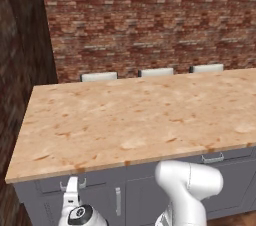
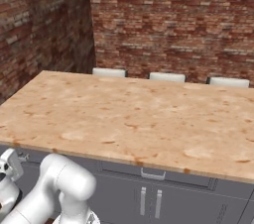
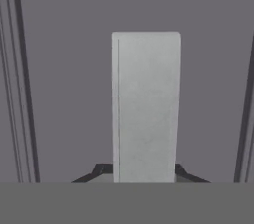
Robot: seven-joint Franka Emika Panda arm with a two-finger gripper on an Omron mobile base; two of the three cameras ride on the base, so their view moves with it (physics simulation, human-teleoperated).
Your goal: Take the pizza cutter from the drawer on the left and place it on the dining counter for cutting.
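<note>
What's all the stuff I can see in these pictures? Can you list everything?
Counter: one, light tan wood-look top, middle of both base views, on grey cabinets.
Left drawer: one, grey, under the counter's left end, looks shut.
Drawer handle: one, silver bar, close in front of the hand camera.
Other drawer: one, grey with a silver handle, under the counter further right.
Cabinet doors: grey, vertical silver handles, below the drawers.
Chairs: three pale backs, behind the counter.
Wall: red brick, at the back.
Arm: one, white, bottom of the base views.
Gripper: one, at the drawer handle; open or shut unclear.
</note>
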